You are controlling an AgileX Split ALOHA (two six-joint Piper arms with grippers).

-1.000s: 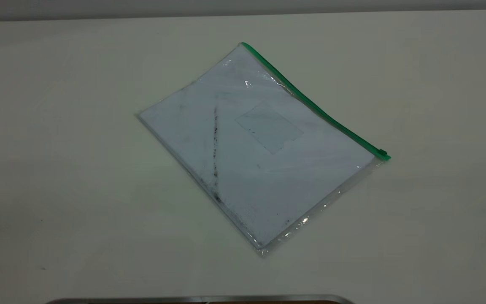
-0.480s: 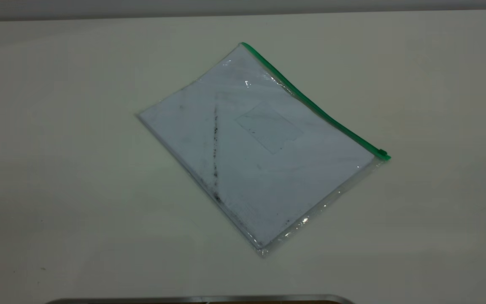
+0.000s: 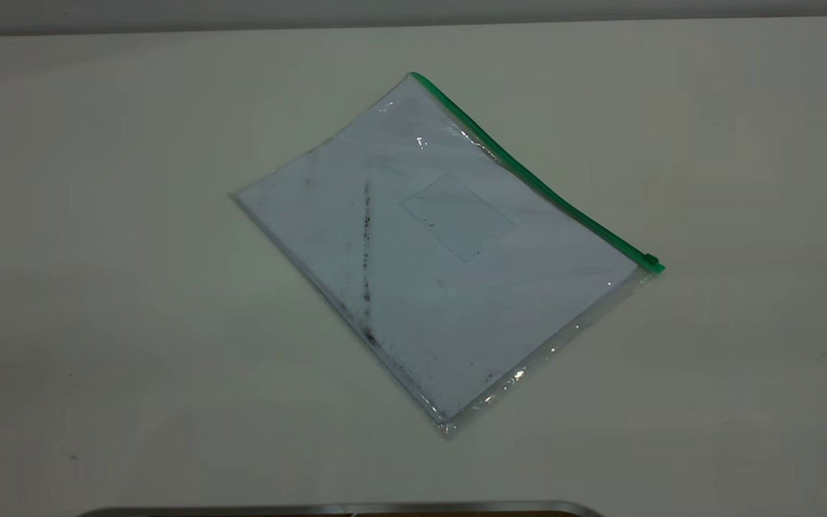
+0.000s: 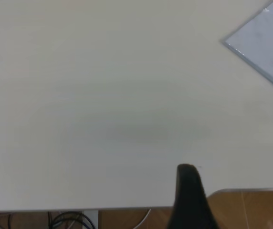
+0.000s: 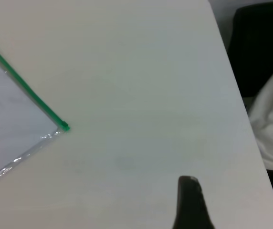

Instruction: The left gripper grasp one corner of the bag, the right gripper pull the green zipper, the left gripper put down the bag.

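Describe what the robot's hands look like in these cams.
Very little of them shows. Left hand: a single plain black finger, broad at the base and narrowing to a rounded tip, with no markings. Right hand: much the same, a single dark black finger with a rounded tip. No housing, arm links or labels are in view, and the exterior view shows neither arm.

bag (image 3: 442, 251): flat on the table (image 3: 97, 287), about the middle, turned at an angle
zipper (image 3: 535, 179): along the bag's far-right edge
slider tab (image 3: 650, 258): at the zipper's right end
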